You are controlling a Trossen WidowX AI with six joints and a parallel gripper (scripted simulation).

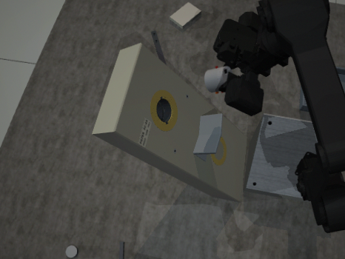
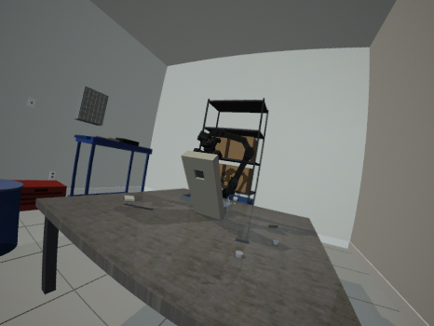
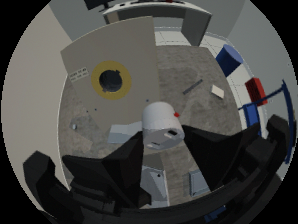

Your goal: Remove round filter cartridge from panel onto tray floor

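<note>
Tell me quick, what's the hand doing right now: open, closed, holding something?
Hand: closed on the white filter cartridge, which is out of the panel and held in the air.
</note>
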